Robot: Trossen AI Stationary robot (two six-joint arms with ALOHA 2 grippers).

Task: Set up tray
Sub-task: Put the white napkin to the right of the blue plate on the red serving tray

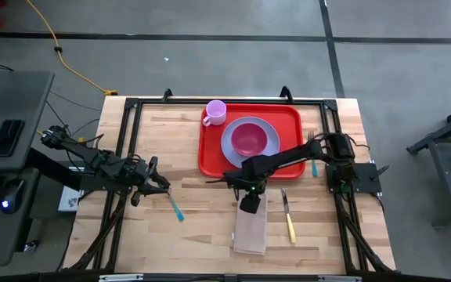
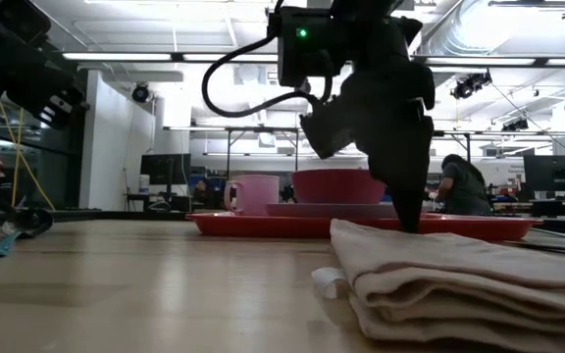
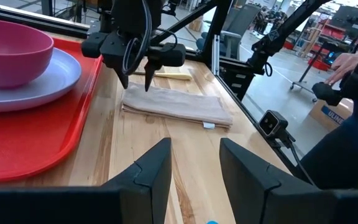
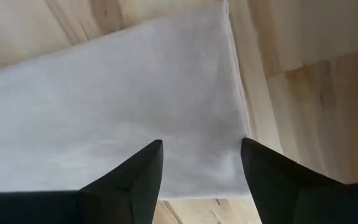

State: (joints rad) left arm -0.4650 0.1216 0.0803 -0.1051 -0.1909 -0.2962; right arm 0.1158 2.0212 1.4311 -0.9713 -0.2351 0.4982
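From my left wrist I can make out only one bit of lettering: blue print on a cardboard box (image 3: 325,114) off beyond the table edge, cut off at the picture's border, reading roughly "ULINE", though I cannot be sure of it. Nothing else in any of my views carries text I can read.

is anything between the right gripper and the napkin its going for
Nothing visible. The right gripper hangs open directly over the end of the folded napkin nearest the red tray, fingers pointing down onto the cloth. The yellow-handled knife lies off to the side, clear of it.
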